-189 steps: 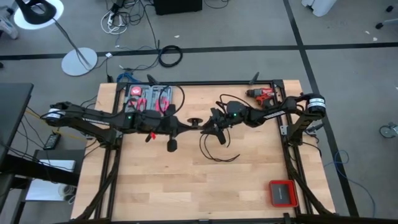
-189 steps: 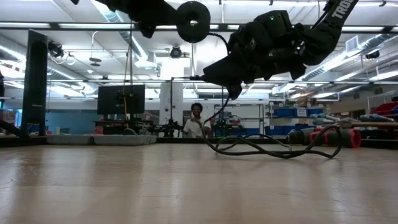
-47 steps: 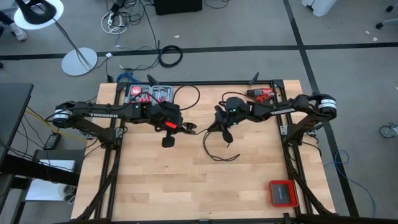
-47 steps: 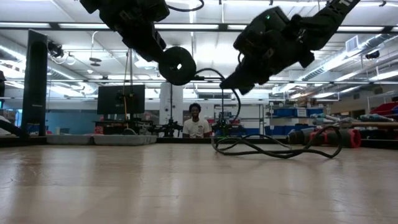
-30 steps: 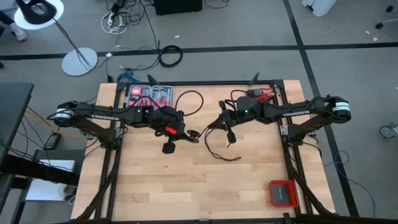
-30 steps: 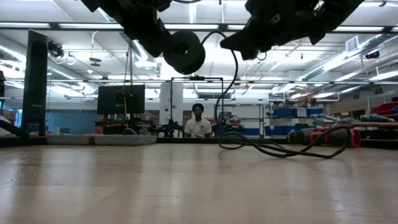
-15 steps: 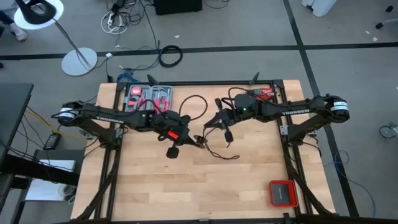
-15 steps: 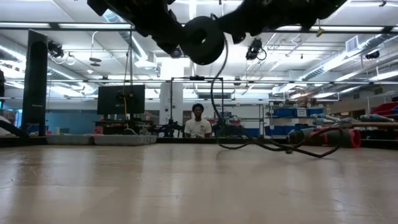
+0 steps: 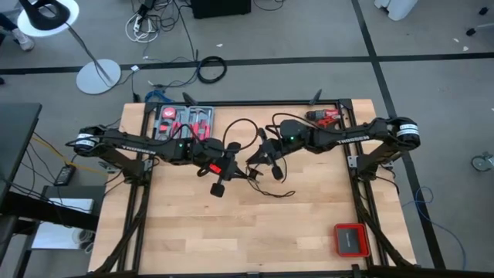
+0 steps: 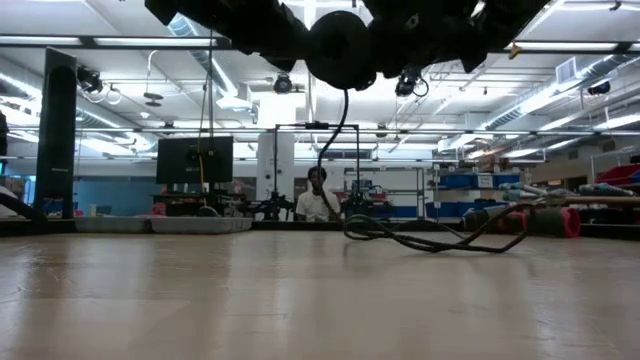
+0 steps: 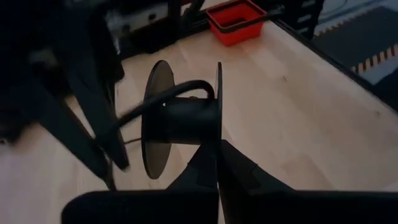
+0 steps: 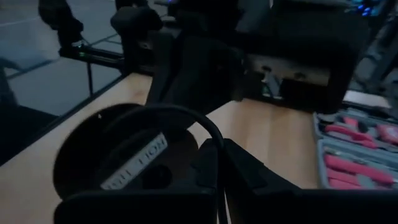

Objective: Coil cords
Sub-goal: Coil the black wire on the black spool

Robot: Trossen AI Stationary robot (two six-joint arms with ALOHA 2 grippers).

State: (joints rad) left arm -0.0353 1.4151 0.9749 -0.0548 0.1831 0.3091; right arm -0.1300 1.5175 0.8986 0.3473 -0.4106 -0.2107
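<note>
My left gripper (image 9: 241,171) is at mid-table, raised, and shut on a black spool (image 10: 340,48) with two round flanges; the spool also shows in the left wrist view (image 11: 180,118). My right gripper (image 9: 258,159) is just to the spool's right, shut on the thin black cord (image 12: 186,115). The cord runs from the spool's hub (image 11: 186,115) to my right gripper. It hangs down in the low view (image 10: 335,140), and its loose remainder (image 9: 274,189) lies in slack loops on the table. My left gripper pinches the rim of one spool flange (image 11: 218,134) between its two shut fingers, which lie in the flange's plane. The spool is lifted clear of the table, its axis about level. My right gripper pinches the cord (image 12: 216,142) between its two fingers right beside the spool's labelled flange (image 12: 124,162). From the fingers the cord arcs over the spool. The held strand is clear of the table.
A tray of red-handled tools (image 9: 184,122) sits at the far left. A red drill (image 9: 328,117) lies at the far right corner, and a red case (image 9: 350,239) at the near right. Bare wood lies along the near side (image 9: 231,239).
My left gripper has carried the spool toward the table's near side and downward. My right gripper has risen and shut on the cord. The hanging strand has swung, and the loose loops on the table have shifted slightly left.
</note>
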